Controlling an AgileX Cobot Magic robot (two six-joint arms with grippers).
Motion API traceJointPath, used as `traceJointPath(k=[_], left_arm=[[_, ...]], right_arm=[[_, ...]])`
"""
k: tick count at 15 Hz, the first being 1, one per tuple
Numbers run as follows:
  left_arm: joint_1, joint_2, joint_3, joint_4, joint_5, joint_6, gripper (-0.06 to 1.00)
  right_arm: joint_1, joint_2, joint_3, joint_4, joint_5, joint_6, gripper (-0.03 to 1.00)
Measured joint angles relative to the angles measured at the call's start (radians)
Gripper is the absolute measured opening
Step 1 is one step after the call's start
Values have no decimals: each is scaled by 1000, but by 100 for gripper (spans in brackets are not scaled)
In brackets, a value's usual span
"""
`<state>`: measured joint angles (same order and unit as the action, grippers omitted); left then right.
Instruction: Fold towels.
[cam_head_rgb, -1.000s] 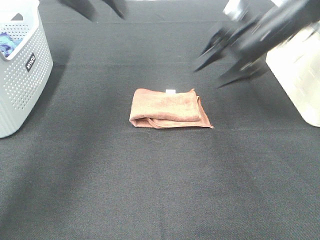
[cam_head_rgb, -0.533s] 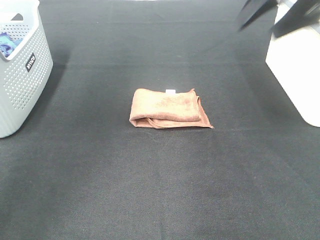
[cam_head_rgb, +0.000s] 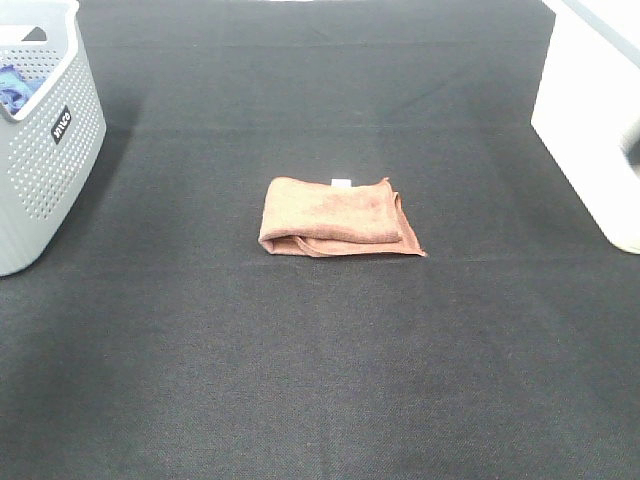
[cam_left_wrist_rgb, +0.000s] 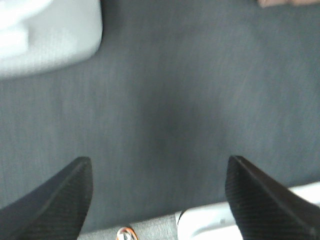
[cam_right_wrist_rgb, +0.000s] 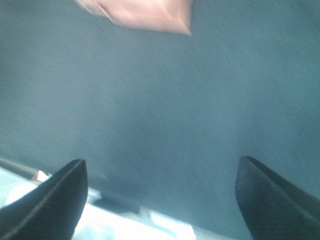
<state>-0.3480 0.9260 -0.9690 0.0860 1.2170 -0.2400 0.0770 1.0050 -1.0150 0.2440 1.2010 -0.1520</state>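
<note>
The small rust-brown terry towel (cam_head_rgb: 338, 217) lies folded into a compact rectangle near the middle of the black cloth-covered desk (cam_head_rgb: 320, 380), slightly toward the far edge, with a white tag showing at its far side; its layers do not line up squarely, and a loose corner juts out at the right near side.

The left gripper (cam_left_wrist_rgb: 159, 200) hangs above bare desk with its jaws spread wide and nothing between them; the right gripper (cam_right_wrist_rgb: 161, 197) is likewise released and empty, with only an edge of the towel visible far ahead of it; neither gripper shows in the high view.

The grey perforated plastic basket (cam_head_rgb: 45, 150) stands at the far left edge of the desk, holding something blue; a white plastic bin (cam_head_rgb: 590, 130) sits at the far right edge.

The likely risks lie in the fold itself; the uneven layers could slip or spring open if a gripper pinches only the top layer when lifting; a grasp at the protruding corner would probably drag the stack apart; a descent too close to the desk could snag the black cloth along with the towel.
</note>
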Motion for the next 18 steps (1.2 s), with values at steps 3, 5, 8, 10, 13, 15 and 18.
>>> traceJointPath(k=[3, 5, 8, 10, 13, 15, 18], left_arm=[[0, -206, 156, -2, 1, -2, 71], [0, -463, 291, -3, 3, -2, 71], [0, -685, 371, -5, 4, 15, 71], [0, -766, 404, -21, -6, 90, 71], [0, -793, 433, -106, -77, 246, 71], [0, -793, 457, -132, -138, 314, 71], [0, -793, 470, -134, -158, 338, 71]], right_arm=[[0, -151, 122, -24, 1, 15, 76], [0, -351, 263, -35, 1, 16, 76], [0, -564, 403, -87, -21, 16, 76], [0, -672, 457, -100, -32, 16, 76], [0, -749, 476, -109, -75, 16, 76], [0, -751, 503, -110, -116, 13, 76], [0, -751, 503, -111, -128, 9, 76]])
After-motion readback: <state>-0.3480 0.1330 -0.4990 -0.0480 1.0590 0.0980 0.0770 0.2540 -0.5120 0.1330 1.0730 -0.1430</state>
